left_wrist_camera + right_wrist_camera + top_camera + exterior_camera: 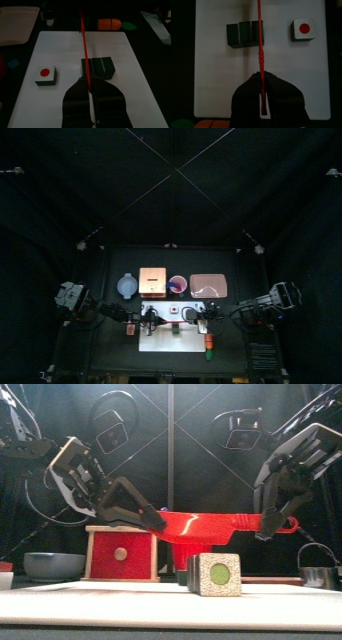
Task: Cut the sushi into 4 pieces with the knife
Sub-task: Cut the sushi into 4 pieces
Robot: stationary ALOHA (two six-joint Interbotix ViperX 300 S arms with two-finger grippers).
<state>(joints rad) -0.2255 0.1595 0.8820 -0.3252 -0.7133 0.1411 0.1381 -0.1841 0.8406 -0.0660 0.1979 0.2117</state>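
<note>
The red knife [201, 524] runs level across the middle of the front view, and both grippers are clenched on it: the left gripper [90, 86] grasps one end and the right gripper [260, 80] the other. In each wrist view we see it edge-on, as a thin red line rising from the jaws. It hangs just above the sushi roll [99, 67] and does not touch it. The roll sits near the middle of the white cutting board [127, 75], its dark green blocks together. We see a small white block with a red spot [45, 75] beside it, apart. A pink tray [17, 25] lies behind the board, to the right.
</note>
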